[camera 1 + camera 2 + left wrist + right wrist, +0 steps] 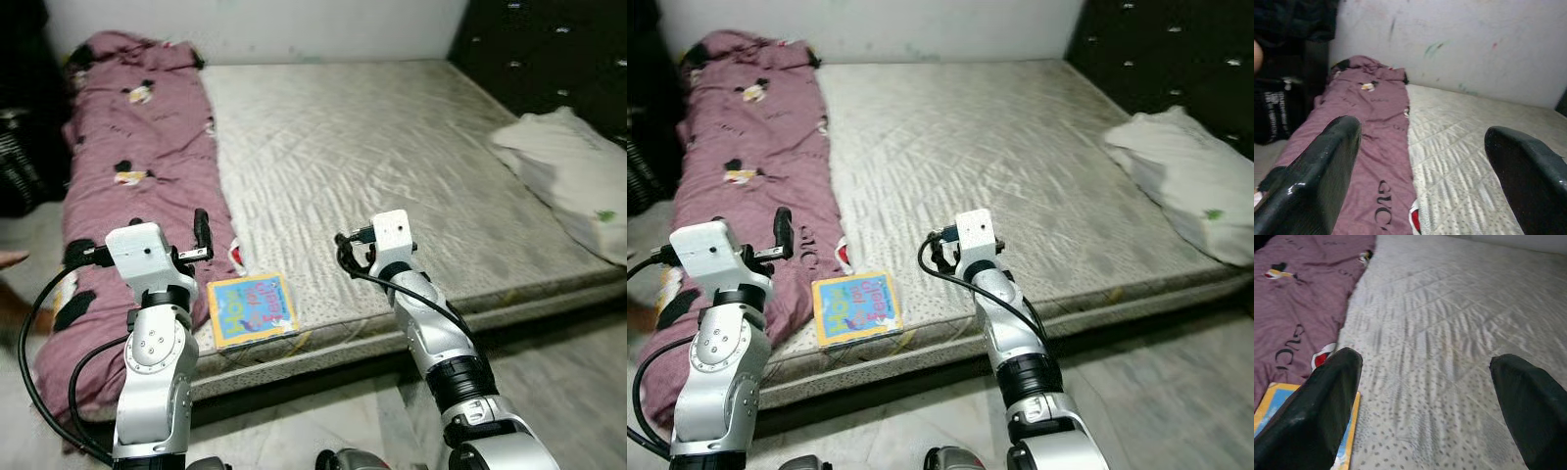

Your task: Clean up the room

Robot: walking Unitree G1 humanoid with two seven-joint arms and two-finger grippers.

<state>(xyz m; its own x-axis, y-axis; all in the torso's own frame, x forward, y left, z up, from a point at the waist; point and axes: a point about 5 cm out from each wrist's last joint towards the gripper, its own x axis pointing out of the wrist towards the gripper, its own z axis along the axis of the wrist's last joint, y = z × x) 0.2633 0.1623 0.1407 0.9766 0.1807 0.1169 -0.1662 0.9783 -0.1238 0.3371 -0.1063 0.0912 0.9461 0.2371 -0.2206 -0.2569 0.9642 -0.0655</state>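
Note:
A children's book with a blue and yellow cover lies flat near the front edge of the grey mattress. A purple blanket is bunched along the mattress's left side. My left gripper is open and raised over the blanket's near end, just left of the book, looking along the bed. My right gripper is open too, raised over the mattress right of the book, whose corner shows beside one finger. Neither gripper holds anything.
A white pillow lies at the mattress's right edge. A dark tufted panel stands at the back right, and dark clutter on the left. A person's hand shows at the left edge. Tiled floor lies in front.

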